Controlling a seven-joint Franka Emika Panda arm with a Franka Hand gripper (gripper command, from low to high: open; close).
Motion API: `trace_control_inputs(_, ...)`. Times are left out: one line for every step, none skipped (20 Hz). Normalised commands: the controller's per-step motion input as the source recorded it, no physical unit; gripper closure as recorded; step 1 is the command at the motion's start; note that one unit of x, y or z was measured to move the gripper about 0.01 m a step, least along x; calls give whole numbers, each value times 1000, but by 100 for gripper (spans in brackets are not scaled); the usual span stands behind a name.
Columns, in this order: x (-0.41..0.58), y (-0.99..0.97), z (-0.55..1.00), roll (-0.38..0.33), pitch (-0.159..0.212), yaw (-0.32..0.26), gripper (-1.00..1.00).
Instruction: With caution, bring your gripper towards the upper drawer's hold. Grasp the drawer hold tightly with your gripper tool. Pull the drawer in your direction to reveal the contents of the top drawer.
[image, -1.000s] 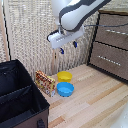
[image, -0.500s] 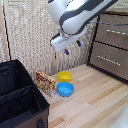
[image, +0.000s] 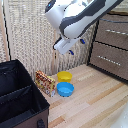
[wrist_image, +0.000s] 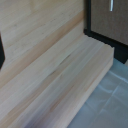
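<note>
Nearest the exterior camera: a black fabric bin (image: 20, 95) at the exterior view's left, sitting on the light wood table top (image: 95, 100). Just behind it, a patterned snack packet (image: 45, 82) leans beside a blue bowl (image: 65, 89), with a yellow bowl (image: 64, 76) right behind the blue one, touching or nearly so.

Above the bowls the white arm (image: 75, 17) hangs in mid-air. The gripper (image: 75, 51) points down and toward the dresser; the fingers (image: 81, 42) are spread wide open. Nothing visible between them.

Farther back at the exterior view's right: brown dresser. The top drawer (image: 112, 32) looks flush with the frame, and the drawer hold (image: 116, 32) is a thin silver bar across its front. Gripper is well apart from it, no contact. The lower drawer (image: 107, 59) has its own bar.

Wrist view: mostly table-top planks, dresser corner (wrist_image: 107, 20) at the edge with a short silver bar end (wrist_image: 111, 5); cannot tell which drawer it belongs to. Fingers not in that view.
</note>
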Motion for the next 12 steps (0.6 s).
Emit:
trace_control_inputs(166,0,29,-371,-2,115,-100)
trace_control_inputs(169,0,23,-371,-10,117,-100)
trace_control_inputs(174,0,23,-371,-10,117,-100)
trace_control_inputs(186,0,17,-370,-16,117,-100)
trace_control_inputs(186,0,17,-369,-26,120,-100)
trace_control_inputs(191,0,14,-368,-27,120,-100)
trace_control_inputs(203,0,17,-366,-30,120,-100)
trace_control_inputs(234,0,17,-359,-38,119,-100)
trace_control_inputs(283,0,26,-357,-42,109,-100)
trace_control_inputs(349,0,34,-355,-36,93,-100)
trace_control_inputs(383,0,57,-350,-29,85,-100)
trace_control_inputs(409,0,100,-342,-15,74,-100)
